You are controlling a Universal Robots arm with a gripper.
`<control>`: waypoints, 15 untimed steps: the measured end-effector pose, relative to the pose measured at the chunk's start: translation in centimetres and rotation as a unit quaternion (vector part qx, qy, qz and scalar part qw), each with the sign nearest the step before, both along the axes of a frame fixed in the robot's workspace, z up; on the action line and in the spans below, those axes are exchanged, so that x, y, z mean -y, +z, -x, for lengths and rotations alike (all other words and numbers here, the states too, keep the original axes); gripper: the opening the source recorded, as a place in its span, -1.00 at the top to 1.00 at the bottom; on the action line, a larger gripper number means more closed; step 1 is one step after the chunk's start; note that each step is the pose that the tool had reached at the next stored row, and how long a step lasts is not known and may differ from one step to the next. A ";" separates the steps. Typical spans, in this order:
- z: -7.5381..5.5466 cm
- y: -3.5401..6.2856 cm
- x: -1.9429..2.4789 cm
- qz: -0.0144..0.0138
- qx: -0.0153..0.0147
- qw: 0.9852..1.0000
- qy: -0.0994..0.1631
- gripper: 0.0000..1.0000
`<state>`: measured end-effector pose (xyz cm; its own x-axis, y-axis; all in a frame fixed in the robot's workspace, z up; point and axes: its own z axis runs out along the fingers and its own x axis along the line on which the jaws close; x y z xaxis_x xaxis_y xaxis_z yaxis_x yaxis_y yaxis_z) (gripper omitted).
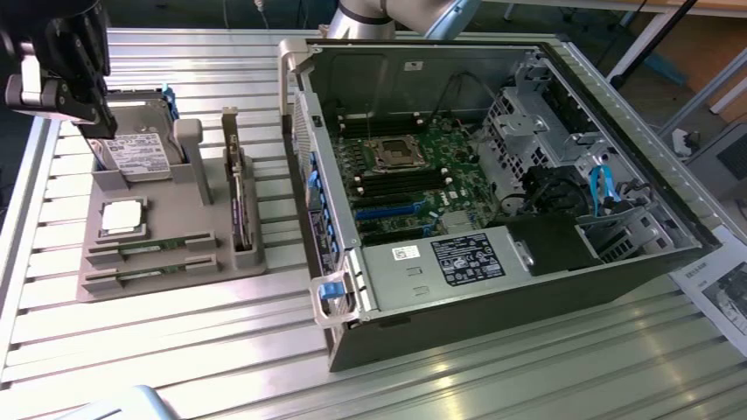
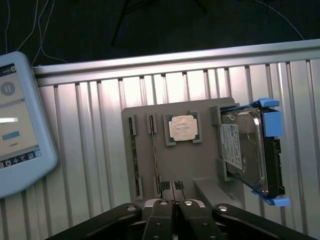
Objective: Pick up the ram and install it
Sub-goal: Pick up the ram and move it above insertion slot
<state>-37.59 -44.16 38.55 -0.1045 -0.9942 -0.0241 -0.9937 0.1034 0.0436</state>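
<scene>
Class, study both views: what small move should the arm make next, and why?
Probably open the end effector. Its fingers are shut together and hold nothing as it hangs above the grey holder. The ram sticks lie in their slots on that holder, beside the processor chip. Shut fingers could not straddle a stick.

Ext. cam is looking down at an angle from high up, taking in much of the slatted desk [image 1: 467, 376], the open PC case [image 1: 502, 319] and the gray parts holder [image 1: 175, 210]. Wrist cam is looking straight down past the tool [image 2: 173, 186], closer in. Both are sharing the holder w/ hard drive [image 1: 138, 156] and CPU [image 1: 122, 217].
</scene>
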 end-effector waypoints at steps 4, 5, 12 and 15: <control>0.0 -0.34 0.19 0.000 0.000 1.000 0.001 0.80; 0.0 -0.43 0.23 0.000 0.000 1.000 0.001 0.80; 0.0 -1.23 0.58 0.000 0.000 1.000 0.003 0.80; 0.0 -1.64 0.73 0.000 0.000 1.000 0.003 0.80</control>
<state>-37.60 -44.89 36.91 -0.0976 -0.9949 -0.0241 -0.9944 0.0965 0.0437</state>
